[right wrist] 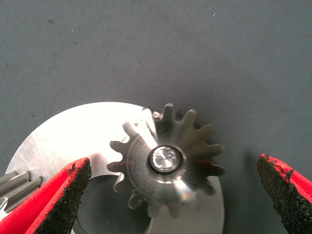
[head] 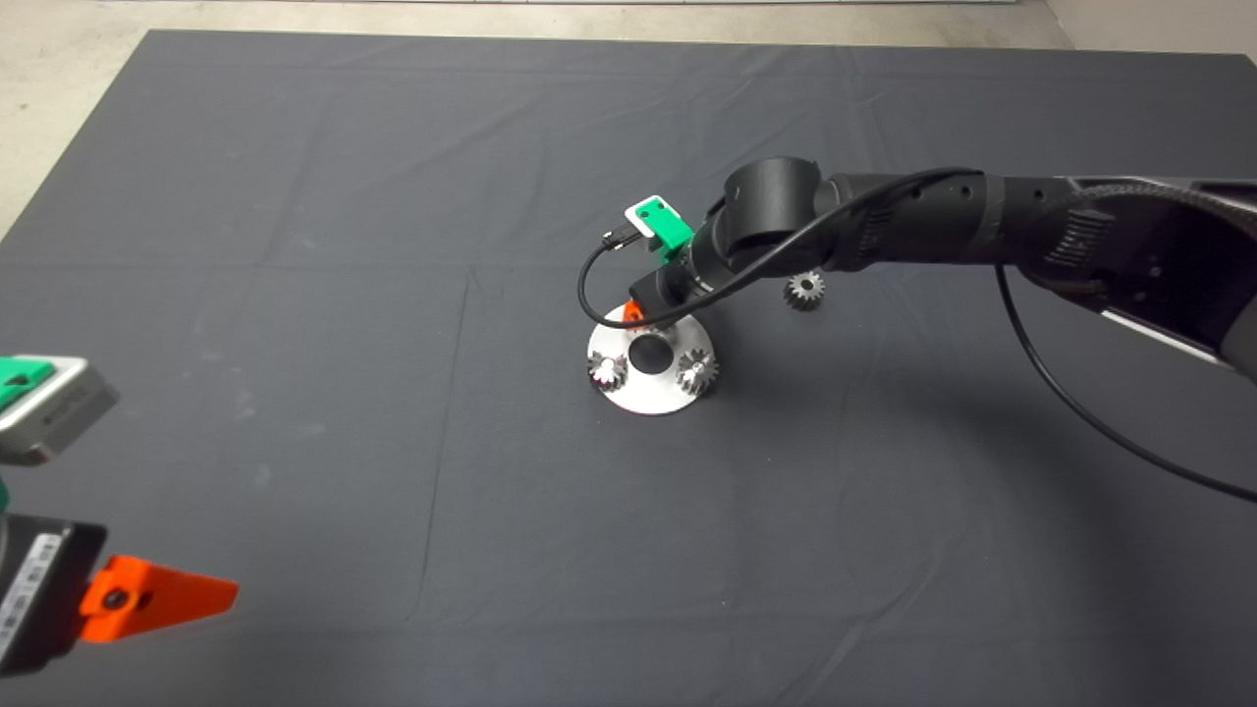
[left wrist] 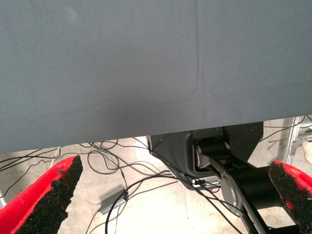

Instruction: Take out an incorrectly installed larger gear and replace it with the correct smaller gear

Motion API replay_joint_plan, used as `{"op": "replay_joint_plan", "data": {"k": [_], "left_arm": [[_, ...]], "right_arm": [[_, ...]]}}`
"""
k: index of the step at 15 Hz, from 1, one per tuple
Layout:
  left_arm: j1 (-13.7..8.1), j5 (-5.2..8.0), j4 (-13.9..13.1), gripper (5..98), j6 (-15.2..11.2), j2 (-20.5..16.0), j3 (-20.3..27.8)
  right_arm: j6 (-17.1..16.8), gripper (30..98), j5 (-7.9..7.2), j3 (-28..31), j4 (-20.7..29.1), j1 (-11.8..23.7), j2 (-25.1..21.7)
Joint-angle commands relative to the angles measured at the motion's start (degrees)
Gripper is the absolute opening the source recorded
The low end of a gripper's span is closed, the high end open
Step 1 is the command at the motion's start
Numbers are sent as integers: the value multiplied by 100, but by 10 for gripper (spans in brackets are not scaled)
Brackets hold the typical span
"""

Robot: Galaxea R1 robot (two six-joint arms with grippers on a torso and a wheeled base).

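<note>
Larger gear seated on the plate pin, right gripper straddling it

Larger gear (right wrist: pixel 165 163): shiny silver-grey metal, with flared teeth that widen outward like a cone and a centre hole filled by a bright round pin end. It sits on the round metal plate (right wrist: pixel 68 141) at the plate's edge, some of its teeth overhanging onto the dark mat (head: pixel 295 245). In the head view this gear is hidden under the right wrist.

Right gripper (right wrist: pixel 175 195): positioned directly over the larger gear on the plate. Its two red fingers (right wrist: pixel 53 200) stand wide apart, one on each side of the gear, and neither black pad touches the teeth.

Left gripper (left wrist: pixel 175 195): parked off the plate, at the near left corner of the mat. Its fingers are spread apart with nothing between them; its wrist view shows the mat edge, floor cables and the robot base.

Count, taken from the head view:
- Plates: one, with a dark centre hole (head: pixel 650 353).
- Small bright gears (head: pixel 608 369): two, mounted on the near half of the plate, one on each side of the centre hole.
- Smaller gear (head: pixel 804 290): one, shiny silver with fine teeth, lying on the mat off the plate on the right arm's side, partly under that arm.
- Larger gears: one.
</note>
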Motion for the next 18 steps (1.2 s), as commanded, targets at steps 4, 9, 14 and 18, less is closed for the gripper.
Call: {"op": "replay_joint_plan", "data": {"k": [4, 9, 14, 18], "left_arm": [[11, 17, -74, 983, -6, -4, 87], [18, 17, -74, 982, -14, -4, 87], [55, 17, -74, 983, -14, -13, 87], [63, 17, -74, 983, -14, -4, 87]], "right_arm": [[253, 849, 92, 5, -191, 99, 64], [372, 801, 154, 5, -516, 99, 73], [447, 741, 171, 5, -604, 33, 91], [469, 705, 162, 9, -604, -15, 91]]}}
